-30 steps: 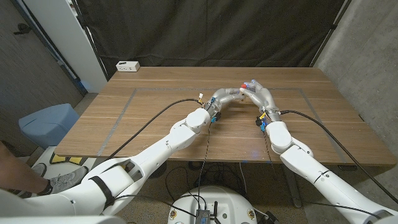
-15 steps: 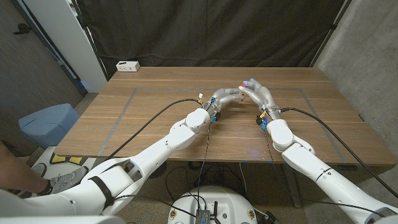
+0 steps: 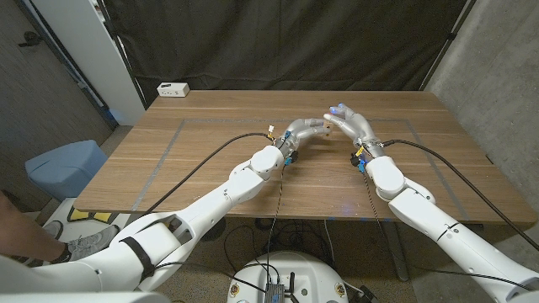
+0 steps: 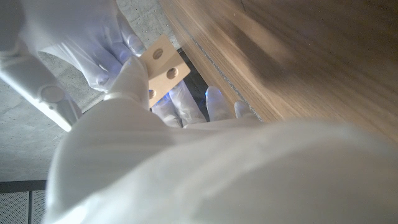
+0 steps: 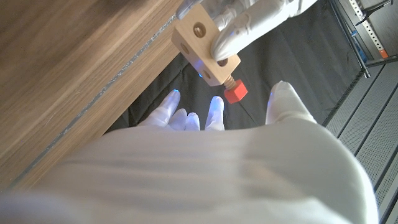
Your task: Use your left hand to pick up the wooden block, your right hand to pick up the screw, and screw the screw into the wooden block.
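Over the far middle of the wooden table [image 3: 210, 151], the robot's left hand [image 3: 305, 130] is gripping the wooden block [image 5: 202, 46], holding it raised off the surface. In the right wrist view a red-headed screw [image 5: 234, 92] is sitting in one of the block's holes, its thread partly showing between head and wood, so it appears started but not driven home. The right hand [image 3: 347, 123] is hovering just beside the block with its fingers [image 5: 214, 112] spread and reaching toward the screw head, holding nothing. The left wrist view is showing further empty holes on another face of the block.

The step in hand looks to be a re-grip between turns. To do it well, the right hand should be closing its fingertips squarely on the red head, turning about the screw's own axis without pushing sideways, while the left hand is keeping the block steady and the hole facing the right hand. A skewed pinch risks tilting the thread or knocking the screw out.
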`<state>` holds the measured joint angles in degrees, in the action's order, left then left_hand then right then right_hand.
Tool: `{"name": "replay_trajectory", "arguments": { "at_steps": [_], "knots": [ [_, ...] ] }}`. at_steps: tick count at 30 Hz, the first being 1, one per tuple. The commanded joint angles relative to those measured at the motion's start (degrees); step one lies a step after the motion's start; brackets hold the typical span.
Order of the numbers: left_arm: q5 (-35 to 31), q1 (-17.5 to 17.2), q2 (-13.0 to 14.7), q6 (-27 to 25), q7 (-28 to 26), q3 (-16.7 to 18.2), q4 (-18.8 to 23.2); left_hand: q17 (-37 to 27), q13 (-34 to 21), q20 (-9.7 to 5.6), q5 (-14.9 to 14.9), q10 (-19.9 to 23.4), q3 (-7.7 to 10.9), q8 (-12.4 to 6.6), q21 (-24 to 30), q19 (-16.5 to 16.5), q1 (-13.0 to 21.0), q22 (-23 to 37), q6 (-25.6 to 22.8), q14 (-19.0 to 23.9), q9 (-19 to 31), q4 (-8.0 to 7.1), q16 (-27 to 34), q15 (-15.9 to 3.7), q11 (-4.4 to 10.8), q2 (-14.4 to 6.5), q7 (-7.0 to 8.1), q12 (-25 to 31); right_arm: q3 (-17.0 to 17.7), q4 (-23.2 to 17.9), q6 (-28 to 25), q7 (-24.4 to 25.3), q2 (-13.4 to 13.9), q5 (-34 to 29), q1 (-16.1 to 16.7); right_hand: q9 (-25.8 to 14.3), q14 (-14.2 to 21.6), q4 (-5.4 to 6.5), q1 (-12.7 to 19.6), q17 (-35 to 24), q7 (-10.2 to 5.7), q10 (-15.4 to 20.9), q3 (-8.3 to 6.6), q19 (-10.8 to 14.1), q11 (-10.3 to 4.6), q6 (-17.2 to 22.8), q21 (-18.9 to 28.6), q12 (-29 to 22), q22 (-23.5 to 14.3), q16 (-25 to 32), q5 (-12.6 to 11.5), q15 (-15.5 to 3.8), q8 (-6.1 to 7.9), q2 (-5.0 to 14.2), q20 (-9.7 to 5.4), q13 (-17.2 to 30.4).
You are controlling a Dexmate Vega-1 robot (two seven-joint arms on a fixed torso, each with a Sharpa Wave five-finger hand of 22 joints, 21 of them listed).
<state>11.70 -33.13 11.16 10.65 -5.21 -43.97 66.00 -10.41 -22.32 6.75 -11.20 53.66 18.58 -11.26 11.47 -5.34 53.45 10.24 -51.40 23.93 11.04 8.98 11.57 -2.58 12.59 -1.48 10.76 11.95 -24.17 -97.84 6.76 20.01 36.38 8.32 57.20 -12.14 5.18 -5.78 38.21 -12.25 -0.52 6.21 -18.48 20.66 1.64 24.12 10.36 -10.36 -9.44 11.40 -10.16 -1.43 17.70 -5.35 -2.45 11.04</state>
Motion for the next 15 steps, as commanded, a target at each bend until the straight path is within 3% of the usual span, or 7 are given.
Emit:
{"name": "replay_trajectory", "arguments": {
  "at_steps": [1,15],
  "knots": [
    [-1.24,0.30,0.51,0.98,-0.41,-0.13,-0.01,0.00,-1.86,0.24,-0.44,0.47,0.29,-0.55,0.23,-0.21,0.87,0.19,-1.28,0.55,0.12,-0.19,0.20,-4.10,-0.10,-1.61,-0.71,0.35,1.04,-2.46,-1.94,-2.19,2.96,0.35,-0.02,-0.17,0.12,0.10,-0.30,0.01,0.16,0.13,0.19,0.12,0.27,-0.40,0.43,-0.46,-0.37,-0.12,0.05,0.36,-0.13,0.13,0.29,0.35],
    [-2.59,0.89,0.74,2.31,-0.87,-0.14,-0.83,0.00,-1.88,0.20,-0.45,0.47,0.28,-0.53,0.21,-0.20,0.96,0.19,-1.26,0.62,0.12,-0.15,0.21,-4.25,-0.10,-1.62,-0.58,0.34,2.77,-6.08,-4.88,-4.31,7.30,-0.07,0.30,-0.18,-0.43,-0.02,-0.67,0.15,0.27,-0.58,0.33,-0.01,0.32,-1.29,0.49,-0.40,-0.42,-0.17,0.01,0.62,-0.75,0.34,0.73,0.36]
  ]
}}
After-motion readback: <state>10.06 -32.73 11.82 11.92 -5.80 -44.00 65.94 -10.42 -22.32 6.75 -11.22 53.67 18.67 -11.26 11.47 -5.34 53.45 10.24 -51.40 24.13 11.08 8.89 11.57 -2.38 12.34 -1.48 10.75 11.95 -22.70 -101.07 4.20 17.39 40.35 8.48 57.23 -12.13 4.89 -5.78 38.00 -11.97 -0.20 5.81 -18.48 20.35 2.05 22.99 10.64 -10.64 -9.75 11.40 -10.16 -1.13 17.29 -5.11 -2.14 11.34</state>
